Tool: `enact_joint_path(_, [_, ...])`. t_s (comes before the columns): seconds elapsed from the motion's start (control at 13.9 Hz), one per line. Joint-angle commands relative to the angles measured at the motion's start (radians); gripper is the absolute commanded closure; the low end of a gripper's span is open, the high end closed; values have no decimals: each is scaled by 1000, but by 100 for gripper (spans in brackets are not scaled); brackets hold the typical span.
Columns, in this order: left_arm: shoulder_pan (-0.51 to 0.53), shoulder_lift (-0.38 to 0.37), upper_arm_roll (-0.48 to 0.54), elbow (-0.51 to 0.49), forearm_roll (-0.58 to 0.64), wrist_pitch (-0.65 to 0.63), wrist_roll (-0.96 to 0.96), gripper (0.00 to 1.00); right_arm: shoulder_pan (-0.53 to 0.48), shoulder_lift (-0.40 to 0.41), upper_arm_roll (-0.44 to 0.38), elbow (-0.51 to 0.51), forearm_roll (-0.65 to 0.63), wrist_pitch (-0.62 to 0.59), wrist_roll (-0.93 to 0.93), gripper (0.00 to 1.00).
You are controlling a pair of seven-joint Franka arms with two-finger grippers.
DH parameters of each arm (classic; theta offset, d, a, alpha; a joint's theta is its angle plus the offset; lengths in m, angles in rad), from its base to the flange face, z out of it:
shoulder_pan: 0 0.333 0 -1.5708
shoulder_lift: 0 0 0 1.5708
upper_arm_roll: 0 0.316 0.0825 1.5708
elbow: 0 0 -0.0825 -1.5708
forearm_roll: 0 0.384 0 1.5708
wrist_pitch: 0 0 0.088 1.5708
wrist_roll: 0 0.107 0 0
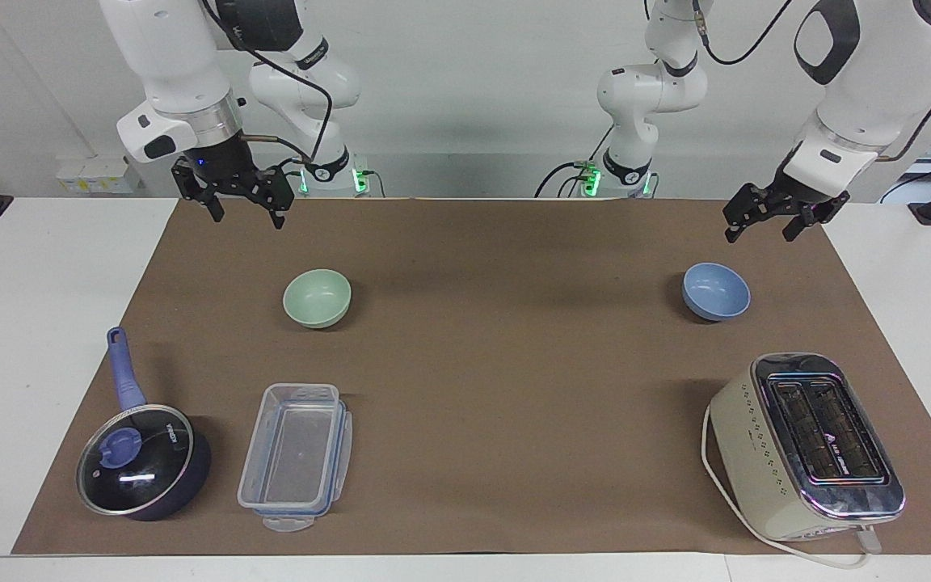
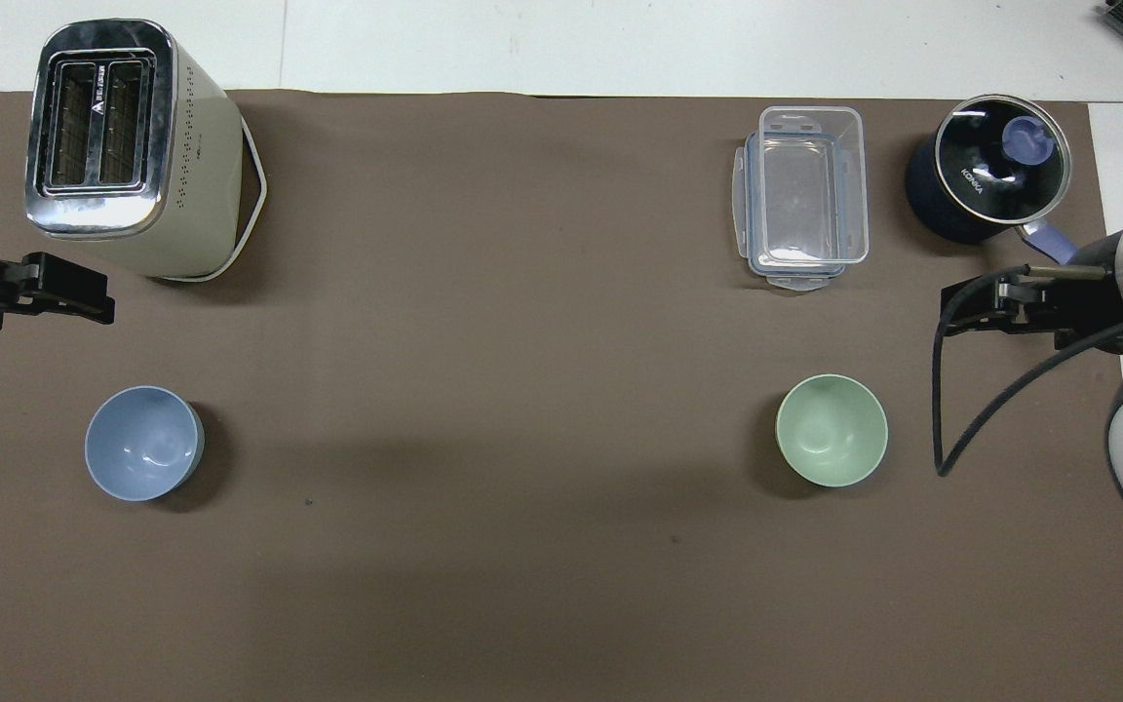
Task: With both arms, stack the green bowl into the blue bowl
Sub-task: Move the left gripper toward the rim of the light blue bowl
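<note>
A brown mat (image 1: 514, 388) covers most of a white desk (image 1: 29, 339) and carries five things: two bowls, one toaster, one clear box and one saucepan. The green bowl (image 1: 317, 297) sits upright toward the right arm's end of the desk, about midway between the mat's two long edges; the blue bowl (image 1: 715, 291) sits upright toward the left arm's end, level with it and well apart, with bare mat between them. Farther from the robots than the green bowl lie a clear plastic food box (image 1: 296, 457) and, at the mat's corner, a dark blue lidded saucepan (image 1: 142, 461) with a blue handle. Farther from the robots than the blue bowl stands a cream two-slot toaster (image 1: 809, 444), near the other corner. The right tool (image 1: 243, 206) hangs released high over the mat, near the green bowl. The left tool (image 1: 764, 225) hangs released near the blue bowl, touching nothing
</note>
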Motion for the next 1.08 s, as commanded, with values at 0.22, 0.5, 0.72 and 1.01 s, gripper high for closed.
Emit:
enact_joint_path(0.22, [4, -13, 3, -24, 8, 14, 26, 0, -13, -7, 3, -2, 2, -2, -31, 0])
enact_joint_path(0.5, [28, -19, 8, -54, 8, 22, 53, 0, -13, -7, 3, -1, 2, -2, -31, 0])
enact_joint_path(0.72, [77, -56, 8, -155, 6, 103, 127, 0, -13, -7, 3, -2, 2, -2, -31, 0])
enact_joint_path(1.01, [135, -73, 8, -272, 6, 176, 245, 0, -13, -7, 3, -2, 2, -2, -31, 0])
